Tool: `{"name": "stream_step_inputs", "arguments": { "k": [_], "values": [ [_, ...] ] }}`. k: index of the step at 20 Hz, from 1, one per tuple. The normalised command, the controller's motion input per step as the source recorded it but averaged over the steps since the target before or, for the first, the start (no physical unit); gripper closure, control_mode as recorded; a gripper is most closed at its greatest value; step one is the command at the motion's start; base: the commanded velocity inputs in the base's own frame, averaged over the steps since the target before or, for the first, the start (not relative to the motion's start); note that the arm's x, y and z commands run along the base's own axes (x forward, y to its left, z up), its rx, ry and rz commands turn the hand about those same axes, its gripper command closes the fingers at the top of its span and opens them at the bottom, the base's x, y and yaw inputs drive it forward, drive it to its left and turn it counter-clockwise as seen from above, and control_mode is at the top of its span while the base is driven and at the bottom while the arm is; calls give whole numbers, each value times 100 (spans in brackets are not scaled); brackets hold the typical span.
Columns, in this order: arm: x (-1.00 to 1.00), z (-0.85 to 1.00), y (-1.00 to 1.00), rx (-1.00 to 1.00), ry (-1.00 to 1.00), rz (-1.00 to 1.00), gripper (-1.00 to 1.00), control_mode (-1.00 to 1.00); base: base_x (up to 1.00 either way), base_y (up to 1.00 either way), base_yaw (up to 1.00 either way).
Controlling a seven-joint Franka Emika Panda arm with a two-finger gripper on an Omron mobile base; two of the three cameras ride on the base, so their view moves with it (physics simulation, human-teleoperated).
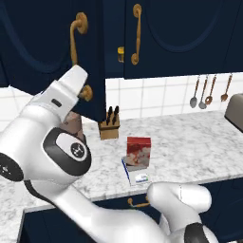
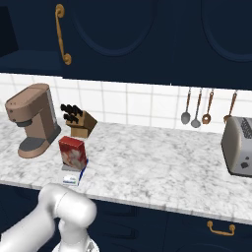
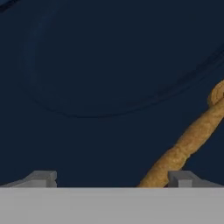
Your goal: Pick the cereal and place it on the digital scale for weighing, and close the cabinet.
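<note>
The cereal (image 1: pixel 138 151) (image 2: pixel 72 151), a small red box, stands upright on the digital scale (image 1: pixel 137 177) (image 2: pixel 72 178) near the counter's front edge. The cabinet's left door (image 1: pixel 47 42) hangs partly open, and its right door (image 1: pixel 180 33) is shut. My gripper (image 1: pixel 80 72) (image 3: pixel 111 177) is raised against the face of the left door, close to its brass handle (image 1: pixel 74 42) (image 3: pixel 188 140). Its jaws are open with nothing between them, and the handle runs past the right fingertip (image 3: pixel 181 178).
A small yellow jar (image 1: pixel 121 54) shows in the gap between the doors. A knife block (image 1: pixel 109 124) (image 2: pixel 78 121) and a coffee machine (image 2: pixel 33 118) stand behind the scale. Hanging utensils (image 2: pixel 197 108) and a toaster (image 2: pixel 238 145) are on the right.
</note>
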Motion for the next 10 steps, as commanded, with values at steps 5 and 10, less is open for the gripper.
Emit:
{"name": "stream_step_inputs", "arguments": {
  "k": [5,10],
  "values": [
    [100,0,-100,37,0,4,-100,-100,0,0,0],
    [100,1,-84,31,0,10,-100,-100,0,0,0]
  ]
}}
